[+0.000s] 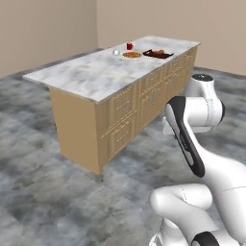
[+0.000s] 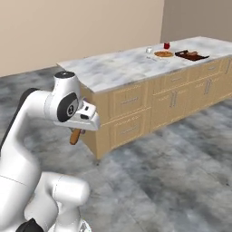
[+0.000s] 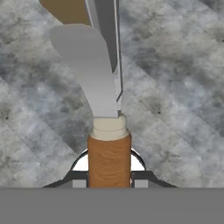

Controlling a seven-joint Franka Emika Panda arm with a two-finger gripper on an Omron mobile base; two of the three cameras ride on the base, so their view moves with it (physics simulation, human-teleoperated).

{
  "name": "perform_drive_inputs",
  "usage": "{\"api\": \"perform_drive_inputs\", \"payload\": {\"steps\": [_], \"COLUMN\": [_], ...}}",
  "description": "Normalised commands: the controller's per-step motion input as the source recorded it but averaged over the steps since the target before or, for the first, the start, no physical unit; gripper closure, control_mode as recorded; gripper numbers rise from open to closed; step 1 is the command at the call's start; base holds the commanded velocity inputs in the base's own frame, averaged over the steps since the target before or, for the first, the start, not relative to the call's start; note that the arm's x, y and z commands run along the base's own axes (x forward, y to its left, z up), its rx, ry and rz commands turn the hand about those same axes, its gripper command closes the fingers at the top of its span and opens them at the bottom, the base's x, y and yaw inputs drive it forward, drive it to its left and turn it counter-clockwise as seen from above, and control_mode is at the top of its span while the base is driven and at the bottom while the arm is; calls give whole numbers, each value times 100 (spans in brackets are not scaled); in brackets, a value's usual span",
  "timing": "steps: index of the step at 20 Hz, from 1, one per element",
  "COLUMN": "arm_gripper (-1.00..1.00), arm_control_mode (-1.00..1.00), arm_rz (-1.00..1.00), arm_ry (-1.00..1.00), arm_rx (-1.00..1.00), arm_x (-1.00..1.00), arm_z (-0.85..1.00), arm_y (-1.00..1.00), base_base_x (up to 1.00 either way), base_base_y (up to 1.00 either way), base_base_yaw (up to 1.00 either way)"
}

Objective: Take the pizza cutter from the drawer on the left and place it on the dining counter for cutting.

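My gripper (image 3: 109, 177) is shut on the pizza cutter (image 3: 109, 157), its jaws on the brown wooden handle. The metal neck and blade run away from the hand over the grey floor. From the right base view the handle of the pizza cutter (image 2: 75, 136) hangs below my gripper (image 2: 78, 130), out over the floor and short of the near end of the dining counter (image 2: 118, 68). That dining counter (image 1: 91, 74) is a long marble-topped island with a light-wood base. Its front has several shut drawers (image 2: 129, 100); I cannot tell which one is the task's drawer.
At the counter's far end lie a pizza (image 2: 163, 54), a red cup (image 2: 166, 45), a small glass (image 2: 148, 50) and a dark tray (image 2: 191, 55). The near half of the marble top (image 1: 72, 77) is bare. Grey stone floor (image 2: 172, 172) surrounds the island.
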Motion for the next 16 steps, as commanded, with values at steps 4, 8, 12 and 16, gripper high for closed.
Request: {"api": "perform_drive_inputs", "payload": {"steps": [4,8,12,16], "arm_gripper": [100,100,100,100], "arm_control_mode": [100,100,100,100], "arm_rz": [0,0,0,0], "arm_ry": [0,0,0,0], "arm_rx": [0,0,0,0], "arm_x": [0,0,0,0], "arm_z": [0,0,0,0], "arm_y": [0,0,0,0], "base_base_x": [100,100,100,100], "base_base_y": [-82,-81,-85,-83], "base_base_yaw": [15,20,28,37]}}
